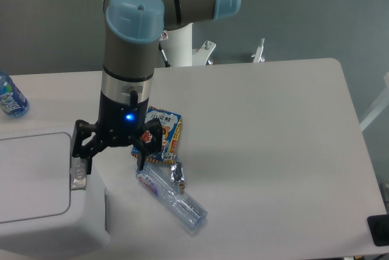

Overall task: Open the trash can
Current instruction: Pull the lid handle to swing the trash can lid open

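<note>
We see gripper [110, 150] jaws spread wide, one finger [81, 150] above grey button [78, 174] on bin [55, 211] rim; risk: finger slips off, lid [30, 175] stays shut; other finger snags wrappers [163, 133].

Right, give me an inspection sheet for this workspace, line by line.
Surface: white table, right side bare.
Job's things: trash can at lower left, lid flat and closed.
Clutter: snack packet, clear plastic bottle lying flat, blue bottle at left edge.
Grippers: gripper open, one finger at the bin's right rim by the grey button.
Cables: black cable by the robot base.
Surroundings: grey floor, robot base behind table.
</note>
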